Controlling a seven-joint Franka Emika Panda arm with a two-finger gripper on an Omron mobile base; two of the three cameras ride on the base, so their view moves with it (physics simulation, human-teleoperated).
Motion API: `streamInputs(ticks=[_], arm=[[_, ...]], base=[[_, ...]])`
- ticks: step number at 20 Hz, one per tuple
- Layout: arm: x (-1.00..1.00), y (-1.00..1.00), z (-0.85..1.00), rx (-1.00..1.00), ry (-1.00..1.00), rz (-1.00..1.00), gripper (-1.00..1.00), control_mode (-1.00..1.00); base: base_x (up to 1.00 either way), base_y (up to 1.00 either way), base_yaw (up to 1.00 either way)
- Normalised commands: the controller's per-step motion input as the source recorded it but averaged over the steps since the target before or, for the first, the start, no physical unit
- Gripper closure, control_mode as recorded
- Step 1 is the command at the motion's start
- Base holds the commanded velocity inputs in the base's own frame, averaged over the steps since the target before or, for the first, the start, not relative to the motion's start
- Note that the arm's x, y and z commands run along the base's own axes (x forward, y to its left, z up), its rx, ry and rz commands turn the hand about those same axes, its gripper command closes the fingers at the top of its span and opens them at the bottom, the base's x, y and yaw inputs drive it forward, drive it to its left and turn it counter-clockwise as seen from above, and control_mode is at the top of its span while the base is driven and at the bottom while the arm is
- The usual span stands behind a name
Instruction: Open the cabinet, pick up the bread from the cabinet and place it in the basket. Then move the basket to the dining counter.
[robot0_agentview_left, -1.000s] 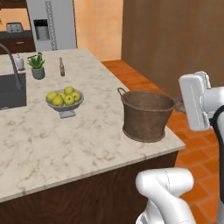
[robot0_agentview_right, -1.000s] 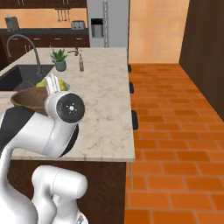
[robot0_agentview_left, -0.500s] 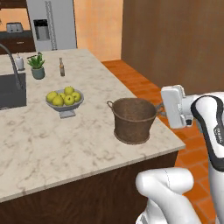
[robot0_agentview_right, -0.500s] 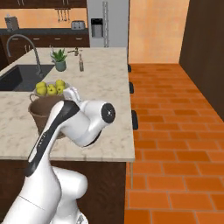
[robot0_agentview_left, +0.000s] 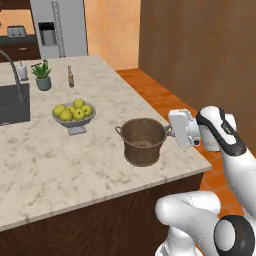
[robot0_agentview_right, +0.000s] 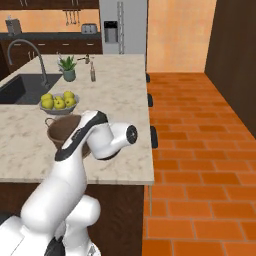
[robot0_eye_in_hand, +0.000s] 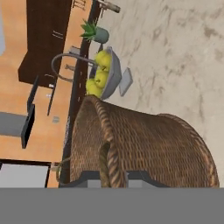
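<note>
One basket (robot0_agentview_left: 144, 141) stands on the surface (robot0_agentview_left: 45, 160), the pale marbled dining counter, near its front right corner and close to the right edge. The gripper (robot0_agentview_left: 171, 131) reaches in from the right and is pinched shut on the basket's rim at the right loop handle; in the hand view the woven rim (robot0_eye_in_hand: 109, 144) runs between the two finger tips. Inside the basket a small tan lump shows at the bottom, probably the bread (robot0_agentview_left: 143, 145), but it is too small to be sure.

One grey bowl (robot0_agentview_left: 73, 116) with about five yellow-green fruits stands behind the basket to the left, apart from it. Further back there are one potted plant (robot0_agentview_left: 42, 75), one small bottle (robot0_agentview_left: 70, 77), and one sink with one faucet (robot0_agentview_left: 14, 74). Between the basket and the bowl the stone is bare. To the right of the surface lies the orange tile floor (robot0_agentview_right: 195, 145).
</note>
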Motion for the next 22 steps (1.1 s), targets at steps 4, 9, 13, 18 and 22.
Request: streamInputs(ticks=[4,9,13,18,22], arm=[[0.6,0.0,-0.42,-0.05,0.0,0.05,1.0,-1.0],[0.55,0.0,-0.37,-0.05,-0.01,0.06,1.0,-1.0],[0.41,0.0,-0.42,-0.06,-0.04,0.08,1.0,-1.0],[0.32,0.0,-0.24,-0.04,-0.02,0.09,1.0,-1.0],[0.4,0.0,-0.14,-0.03,-0.02,0.09,1.0,-1.0]], base=[[0.0,0.0,0.0],[0.0,0.0,0.0],[0.0,0.0,0.0],[0.0,0.0,0.0],[0.0,0.0,0.0]])
